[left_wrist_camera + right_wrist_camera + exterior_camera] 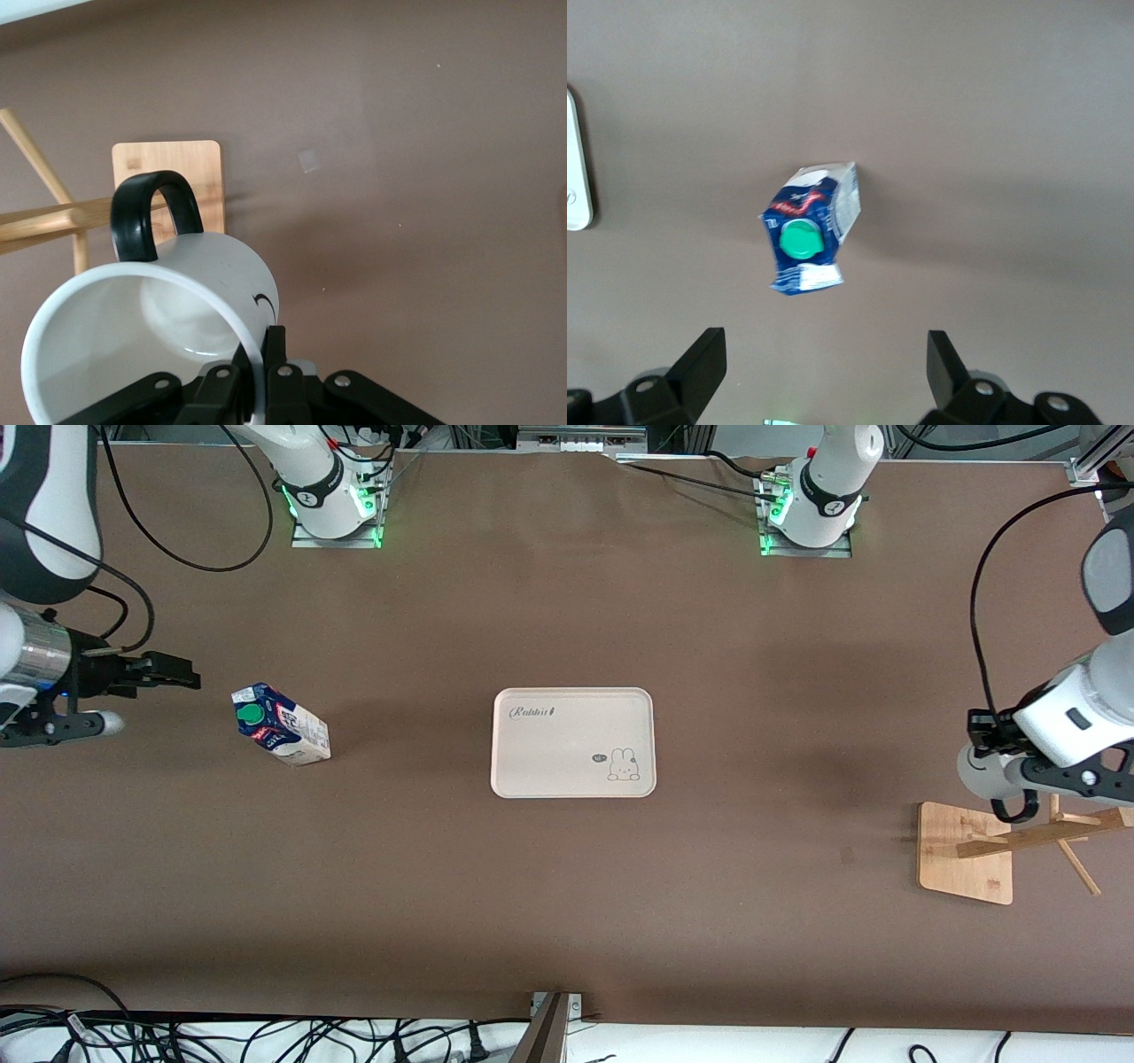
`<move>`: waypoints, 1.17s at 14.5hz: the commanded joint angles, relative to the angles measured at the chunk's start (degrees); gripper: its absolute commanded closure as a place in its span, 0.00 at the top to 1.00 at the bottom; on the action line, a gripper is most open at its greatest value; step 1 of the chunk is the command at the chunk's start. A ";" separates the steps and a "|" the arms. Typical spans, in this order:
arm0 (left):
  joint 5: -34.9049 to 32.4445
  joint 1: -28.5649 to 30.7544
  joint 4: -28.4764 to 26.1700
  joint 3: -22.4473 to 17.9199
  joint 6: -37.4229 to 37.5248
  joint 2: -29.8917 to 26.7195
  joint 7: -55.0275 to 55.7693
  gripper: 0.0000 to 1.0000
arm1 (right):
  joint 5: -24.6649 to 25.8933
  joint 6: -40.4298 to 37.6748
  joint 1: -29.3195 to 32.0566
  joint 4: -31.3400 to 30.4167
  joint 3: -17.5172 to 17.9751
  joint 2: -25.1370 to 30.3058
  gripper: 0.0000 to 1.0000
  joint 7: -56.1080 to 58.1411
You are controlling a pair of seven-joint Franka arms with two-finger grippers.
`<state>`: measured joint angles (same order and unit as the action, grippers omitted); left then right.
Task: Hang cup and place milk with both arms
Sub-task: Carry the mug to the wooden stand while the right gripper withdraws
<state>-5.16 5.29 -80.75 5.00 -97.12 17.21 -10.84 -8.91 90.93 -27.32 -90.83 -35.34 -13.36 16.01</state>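
Brown table [567, 886] takes up pretty much everything, with a cream tray [573, 741] sitting bare in the middle. Toward the left arm's end stands a wooden rack [974, 850] with pegs sticking out. The left gripper [257, 390] is clenched on the rim of the cup [151, 336], holding it tipped over the rack, the black handle [146, 212] looking close to a peg, not hooked on as far as I can tell. So the hanging step looks to be the one in hand. Next it needs that loop lined up and slid onto the peg before letting go.

The milk [280, 724] stands on the table toward the right arm's end, well apart from the tray. The right gripper [824, 363] hangs spread wide well above it, holding nothing. I'd guess it has to close in on the carton and carry it to the tray.
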 commanded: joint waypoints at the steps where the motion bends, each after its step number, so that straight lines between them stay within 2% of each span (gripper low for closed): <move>1: 1.47 2.53 3.93 0.63 1.76 1.85 -2.95 0.00 | 2.23 -0.50 -0.45 3.72 -0.34 0.70 1.00 -0.26; 6: 4.28 4.91 6.57 0.63 1.32 4.85 -6.03 0.00 | 1.97 0.47 -0.80 6.02 0.18 0.88 1.00 -7.47; 12: 4.46 8.68 7.01 0.63 1.23 6.69 -10.33 0.00 | 2.23 1.97 -0.28 6.02 -0.78 0.88 1.00 -6.52; 14: 4.46 9.21 6.92 0.63 1.23 7.39 -10.52 0.00 | 2.23 2.32 2.33 6.10 0.52 1.67 1.00 -6.34; 15: 4.46 9.21 6.83 0.54 1.23 7.57 -10.43 0.00 | 2.23 2.49 6.71 6.10 4.62 2.02 1.00 -5.82; 16: 4.37 9.30 6.75 0.54 1.23 8.09 -10.08 0.00 | 3.19 2.76 12.41 6.10 11.28 2.90 1.00 -4.94; 17: 4.11 9.30 6.83 0.54 1.23 8.36 -10.34 0.00 | 6.24 3.28 18.90 6.10 18.74 3.78 1.00 -4.84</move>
<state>-1.91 14.27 -76.16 5.02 -96.83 23.99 -19.87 -6.19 93.74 -19.71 -84.76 -29.08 -12.16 10.23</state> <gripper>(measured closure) 0.934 0.000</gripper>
